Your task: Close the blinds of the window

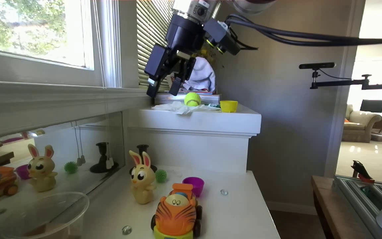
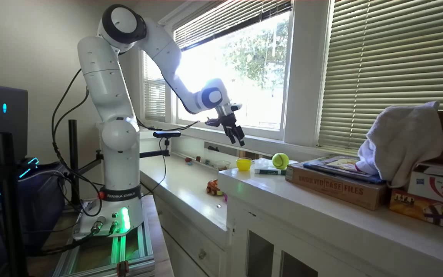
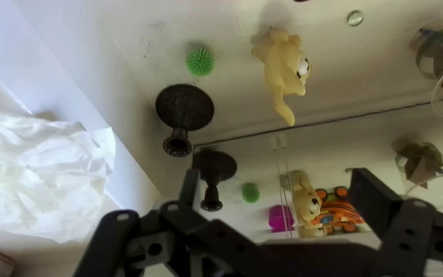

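A black two-fingered claw (image 1: 163, 90), carried by a white jointed robot arm (image 2: 164, 50), was held in mid-air before a wide bright pane (image 2: 244, 77); it was spread wide and nothing was pinched. It was aimed downward, presumably so that something slim could be taken. The task's thing was judged to be the tall, narrow, off-white to grey slatted blinds (image 2: 155, 100), hung in a narrow white-framed window (image 2: 153, 82) behind the arm in an exterior view, well apart from the claw. A broader olive-beige slatted set (image 2: 383, 77) was seen at the right of that view, so the choice was not certain.

Thin white cords with pale tassels (image 3: 282, 141) were hung in front of a wall mirror (image 1: 90, 137), probably for pulling; which blinds were worked by them could not be told. A fuzzy yellow-green tennis ball (image 1: 192, 99) was rested on crumpled white paper (image 1: 174, 108), by which rolling was perhaps checked.

Movement was bounded by a white wooden sill (image 1: 45, 94) under the pane, and below by the front edge of a raised white cabinet top (image 1: 211, 122), stepped down to the lower white desk (image 1: 230, 215). The most open room was found above the desk, away from the glass.
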Motion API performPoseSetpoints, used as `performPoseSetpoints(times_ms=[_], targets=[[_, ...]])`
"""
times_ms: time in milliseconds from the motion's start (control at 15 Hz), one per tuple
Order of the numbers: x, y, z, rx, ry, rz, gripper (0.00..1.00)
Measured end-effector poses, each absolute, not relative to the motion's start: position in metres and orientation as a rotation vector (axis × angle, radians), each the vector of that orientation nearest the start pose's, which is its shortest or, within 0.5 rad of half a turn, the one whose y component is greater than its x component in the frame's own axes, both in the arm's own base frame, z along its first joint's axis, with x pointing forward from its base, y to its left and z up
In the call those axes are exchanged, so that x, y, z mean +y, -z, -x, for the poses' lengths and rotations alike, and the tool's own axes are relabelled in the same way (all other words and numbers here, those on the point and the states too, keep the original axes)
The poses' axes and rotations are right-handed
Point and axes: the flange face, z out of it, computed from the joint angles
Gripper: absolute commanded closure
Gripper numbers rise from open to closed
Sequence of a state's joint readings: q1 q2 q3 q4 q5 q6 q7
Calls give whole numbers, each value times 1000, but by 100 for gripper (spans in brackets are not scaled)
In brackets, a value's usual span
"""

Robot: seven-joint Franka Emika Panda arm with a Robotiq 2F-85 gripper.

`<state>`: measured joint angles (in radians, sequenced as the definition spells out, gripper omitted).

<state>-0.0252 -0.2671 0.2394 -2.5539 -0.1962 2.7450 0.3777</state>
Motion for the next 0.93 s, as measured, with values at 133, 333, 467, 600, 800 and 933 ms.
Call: performPoseSetpoints(times_ms=[133, 333, 467, 600, 800, 933], targets=[[105, -403, -463, -69, 830, 3043, 0], [101, -392, -477, -160, 930, 2986, 0], [99, -385, -486, -225, 977, 2960, 0], [98, -377, -494, -286, 1008, 2940, 0], [101, -366, -506, -353, 1033, 2916, 0], [101, -361, -513, -373, 1047, 2901, 0]])
